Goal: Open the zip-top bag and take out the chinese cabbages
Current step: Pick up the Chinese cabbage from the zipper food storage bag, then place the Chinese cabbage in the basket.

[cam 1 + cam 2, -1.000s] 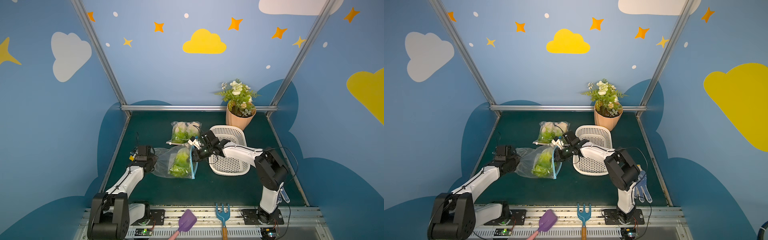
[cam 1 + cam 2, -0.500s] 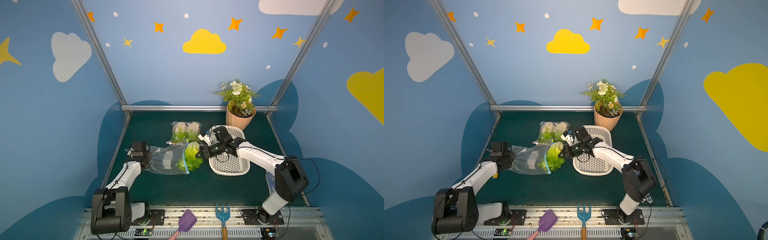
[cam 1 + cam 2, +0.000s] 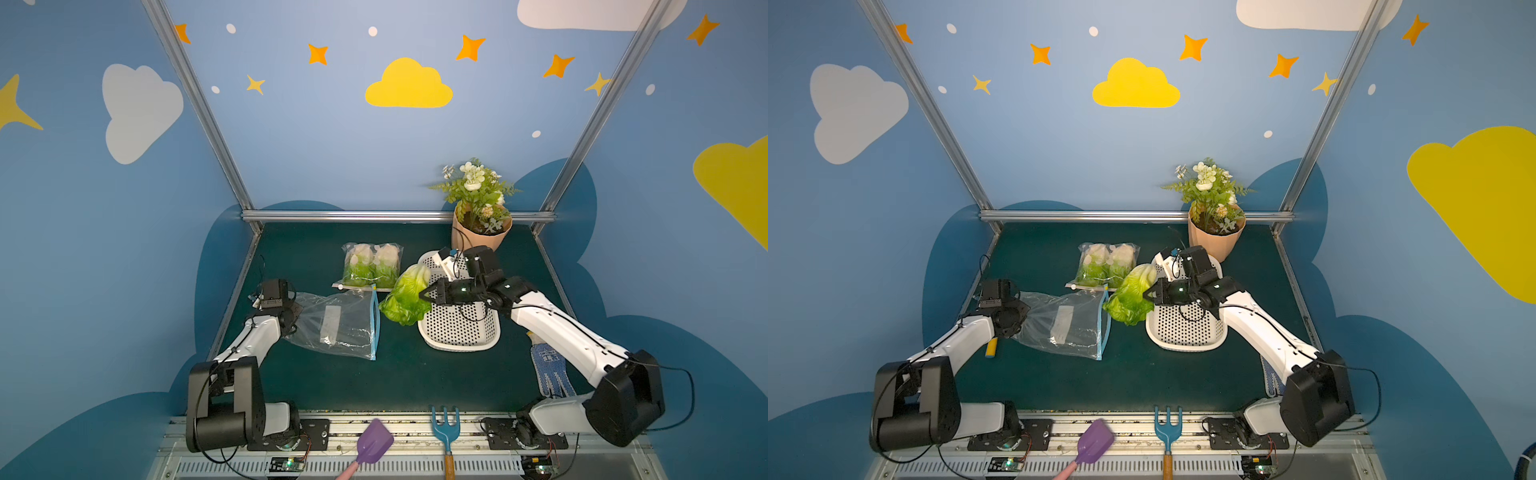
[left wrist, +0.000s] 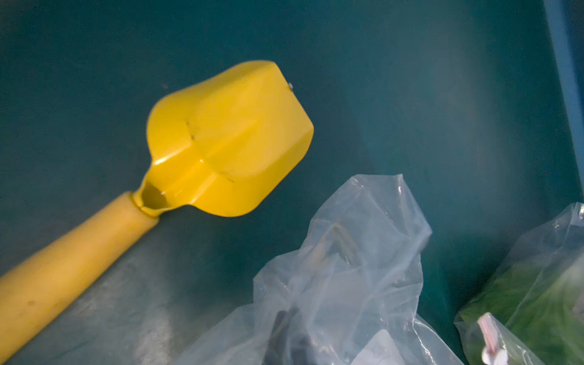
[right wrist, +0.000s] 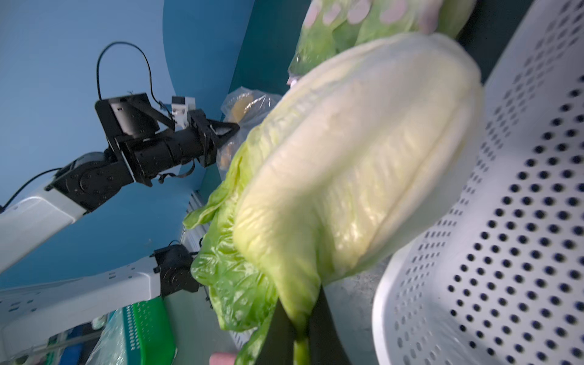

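- Right gripper (image 3: 424,294) pinches one chinese cabbage (image 3: 405,296) by a leaf, beside the perforated white basket (image 3: 457,332).
- Left gripper (image 3: 293,311) apparently clamps the clear zip-top bag (image 3: 336,324) at its sealed end.

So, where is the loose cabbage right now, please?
In both top views the cabbage is pinched in the right tool, between the clear bag and the white basket.

One chinese cabbage (image 3: 405,299), pale at the stem and crinkled green at the leaves, is held tilted at the table's middle, a leaf pinched in the right end effector (image 3: 424,294). The clear zip-top bag (image 3: 336,324) lies emptied toward the left edge, its closed end bunched in the left end effector (image 3: 297,311). Two more cabbages (image 3: 371,266) lie in a second clear bag (image 3: 395,249) near the back edge.
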Action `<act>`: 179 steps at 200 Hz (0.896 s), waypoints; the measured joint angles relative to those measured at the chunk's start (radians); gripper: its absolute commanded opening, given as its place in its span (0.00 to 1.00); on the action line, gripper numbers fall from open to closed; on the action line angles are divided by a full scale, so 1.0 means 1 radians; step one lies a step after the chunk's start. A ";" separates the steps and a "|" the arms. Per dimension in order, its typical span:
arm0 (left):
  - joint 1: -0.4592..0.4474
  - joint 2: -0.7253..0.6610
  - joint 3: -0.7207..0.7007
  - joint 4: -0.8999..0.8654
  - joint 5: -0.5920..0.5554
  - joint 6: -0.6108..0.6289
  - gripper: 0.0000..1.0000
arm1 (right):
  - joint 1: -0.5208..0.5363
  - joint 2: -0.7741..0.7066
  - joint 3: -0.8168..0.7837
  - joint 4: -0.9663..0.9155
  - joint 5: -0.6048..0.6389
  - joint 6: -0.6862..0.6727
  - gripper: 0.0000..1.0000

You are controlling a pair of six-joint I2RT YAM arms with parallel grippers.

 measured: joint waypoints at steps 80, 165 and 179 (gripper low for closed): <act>-0.099 -0.033 0.011 -0.011 0.072 0.051 0.05 | -0.116 -0.094 -0.096 0.074 0.277 0.190 0.00; -0.204 -0.066 -0.006 -0.016 0.010 -0.154 0.05 | -0.177 0.129 -0.107 0.172 0.377 0.308 0.00; -0.205 -0.089 -0.021 -0.018 -0.018 -0.187 0.08 | -0.190 0.166 -0.090 0.178 0.388 0.316 0.00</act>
